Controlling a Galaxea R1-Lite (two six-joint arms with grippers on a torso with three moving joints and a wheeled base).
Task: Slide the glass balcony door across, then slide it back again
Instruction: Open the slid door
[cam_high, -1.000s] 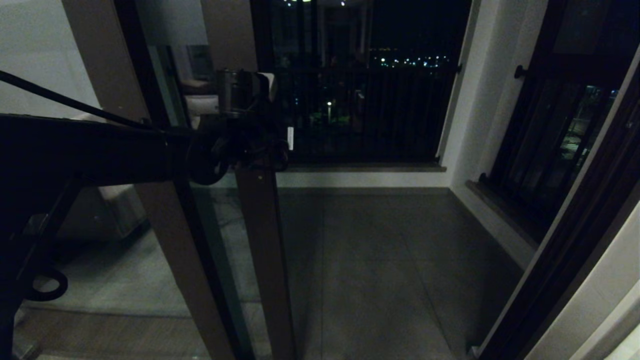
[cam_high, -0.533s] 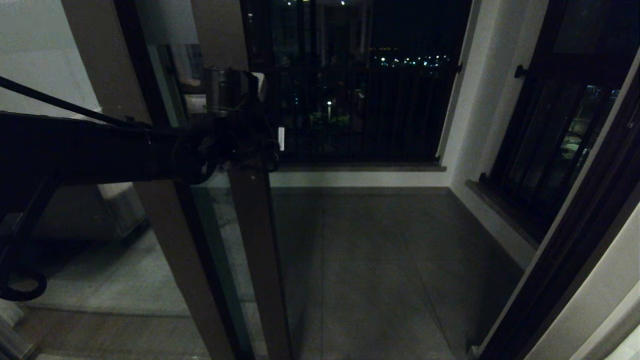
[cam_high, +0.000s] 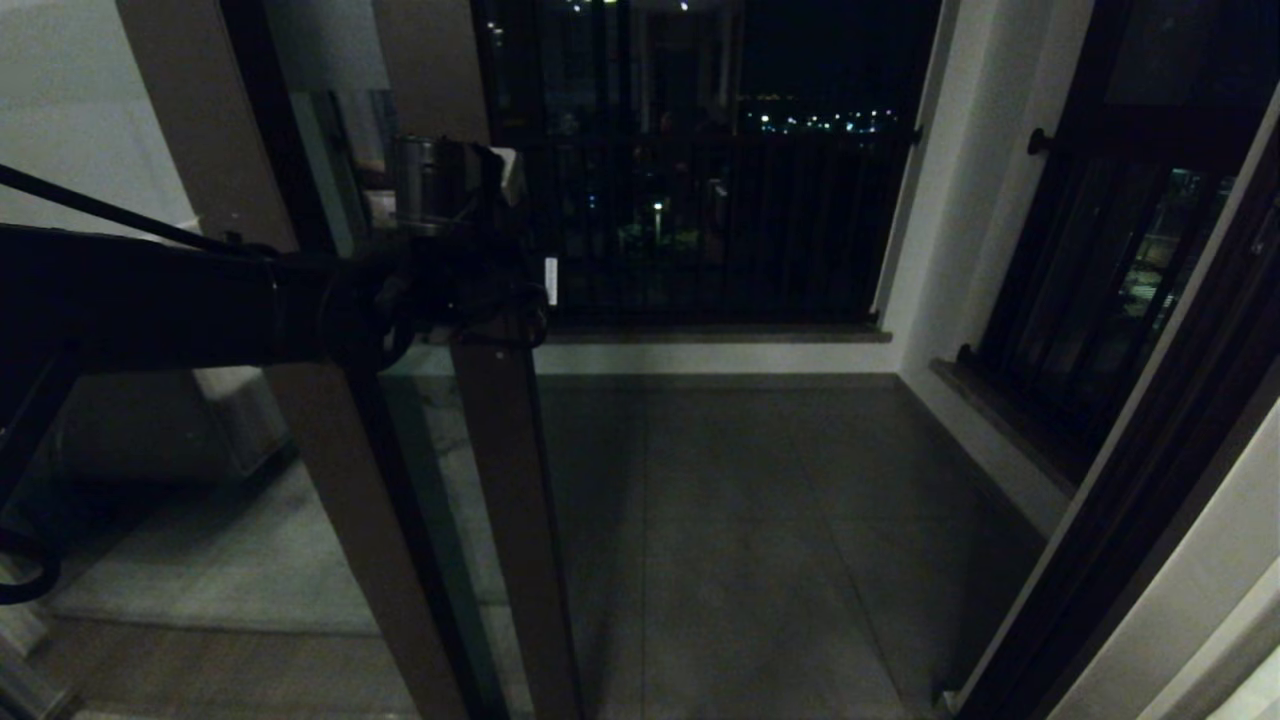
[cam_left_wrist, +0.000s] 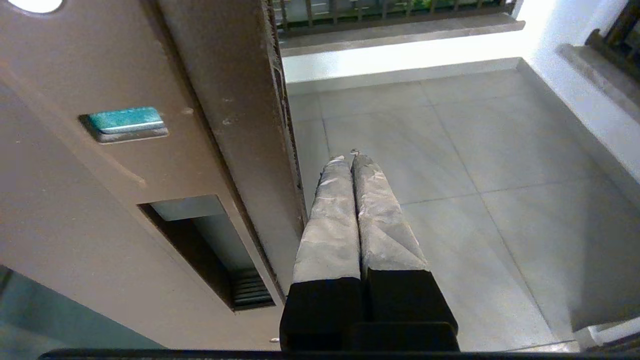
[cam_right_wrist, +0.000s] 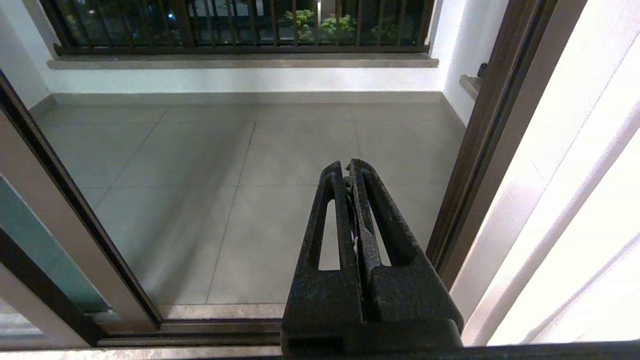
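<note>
The glass balcony door (cam_high: 490, 480) stood at left, doorway mostly open; likely heavy, rigid, fragile glass, so push the metal stile or recessed handle (cam_left_wrist: 210, 250). Left gripper (cam_left_wrist: 352, 160), jaws together, was beside the stile edge. Right gripper (cam_right_wrist: 348, 167) was parked, jaws together.

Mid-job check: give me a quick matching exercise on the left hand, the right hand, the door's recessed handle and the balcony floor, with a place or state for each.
Column one:
1. left hand
2. right hand
3. recessed handle in the glass balcony door
4. balcony floor

Column two:
A. grey tiles, bare
B. shut, empty, beside the door's outer edge
C. dark slot in the brown stile, nothing in it
D. shut, empty, over the open doorway

Pairs: 1-B, 2-D, 3-C, 4-A
</note>
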